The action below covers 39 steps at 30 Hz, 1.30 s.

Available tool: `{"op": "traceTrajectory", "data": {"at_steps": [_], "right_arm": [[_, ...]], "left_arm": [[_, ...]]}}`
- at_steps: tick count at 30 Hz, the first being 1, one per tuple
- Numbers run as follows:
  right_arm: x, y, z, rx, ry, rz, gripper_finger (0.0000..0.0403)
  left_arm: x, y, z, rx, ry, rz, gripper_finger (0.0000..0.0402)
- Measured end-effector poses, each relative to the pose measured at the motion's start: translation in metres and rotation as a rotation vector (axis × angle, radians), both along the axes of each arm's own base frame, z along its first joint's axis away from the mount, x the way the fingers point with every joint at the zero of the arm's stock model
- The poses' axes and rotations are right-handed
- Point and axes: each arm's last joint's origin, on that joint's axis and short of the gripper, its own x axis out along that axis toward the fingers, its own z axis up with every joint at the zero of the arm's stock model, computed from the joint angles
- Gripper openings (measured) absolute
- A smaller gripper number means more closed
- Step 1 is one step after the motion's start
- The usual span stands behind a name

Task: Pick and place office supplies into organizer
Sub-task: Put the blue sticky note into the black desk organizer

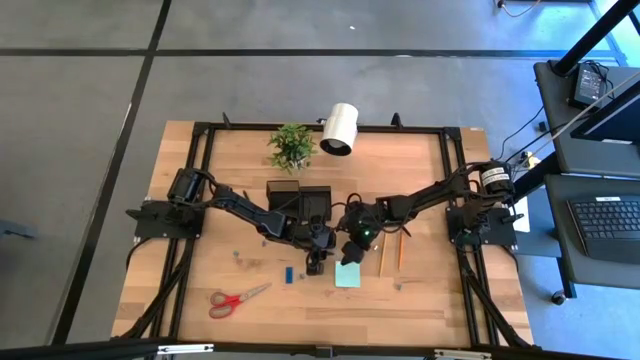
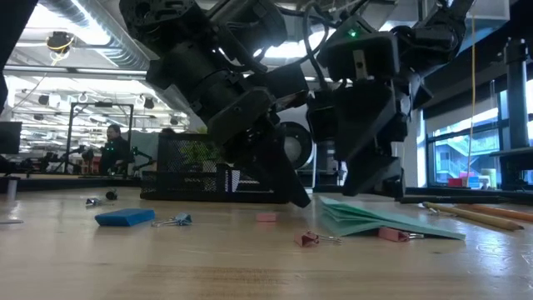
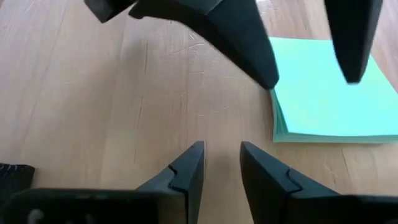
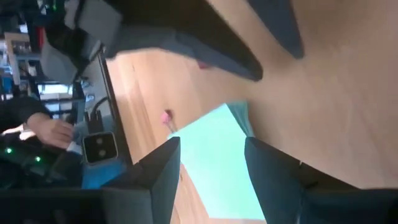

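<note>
**Two grippers meet over the note pad, most supplies still loose on the table**

Going from the left of the light wooden tabletop [image 1: 200, 210], the red-handled scissors [image 1: 237, 299] lie flat near the front edge, well apart from both arms. They look rigid and fairly heavy for their size, and I'd take them across the shut blades rather than by the loops. A small blue piece [image 1: 288, 272] sits further in; light and blocky, it should pinch easily by its long sides.

At the middle, the left gripper [image 3: 219, 163] hangs low over bare wood just beside the pale teal square note pad [image 1: 348, 275], its fingers slightly parted and holding nothing. The pad is a soft, light stack of sheets, and its loose top leaves may fan or slide. It is best taken by two opposite edges so the whole stack is clamped.

The right gripper [image 4: 211, 162] hovers right above the pad, jaws apart on either side of it and empty.

The small black mesh organizer tray [image 1: 299, 196] stands behind both grippers, toward the back edge.

Right of them lie two thin wooden pencils [image 1: 390, 250]. They are light, stiff and likely to roll; grip them mid-shaft.
</note>
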Motion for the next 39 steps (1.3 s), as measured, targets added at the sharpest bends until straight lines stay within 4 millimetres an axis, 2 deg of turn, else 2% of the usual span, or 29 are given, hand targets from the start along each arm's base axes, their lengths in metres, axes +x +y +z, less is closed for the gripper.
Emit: {"op": "traceTrajectory", "data": {"at_steps": [8,14,18,21,27,34,39], "right_arm": [[-0.007,-0.003,-0.007,-0.124,0.064,-0.011,0.0184],[-0.007,-0.003,-0.007,-0.139,0.051,0.006,0.0184],[-0.007,-0.004,-0.007,-0.140,0.055,0.006,0.0184],[-0.007,-0.004,-0.007,-0.141,0.055,0.006,0.0184],[-0.007,-0.004,-0.007,-0.142,0.056,0.004,0.0184],[-0.007,-0.004,-0.007,-0.140,0.061,-0.003,0.0184],[-0.007,-0.004,-0.007,-0.126,0.076,-0.023,0.0184]], "left_arm": [[-0.004,0.000,0.004,-0.019,0.033,-0.022,0.0098],[-0.015,-0.001,0.033,-0.097,0.049,-0.099,0.0098],[-0.016,-0.011,0.058,-0.150,-0.064,-0.180,0.0098],[-0.015,-0.026,0.068,-0.118,-0.165,-0.216,0.0098],[-0.017,-0.053,0.062,0.019,-0.220,-0.145,0.0098],[-0.022,-0.082,0.057,0.081,-0.285,-0.148,0.0098],[-0.022,-0.095,0.044,0.143,-0.306,-0.136,0.0098]]}}
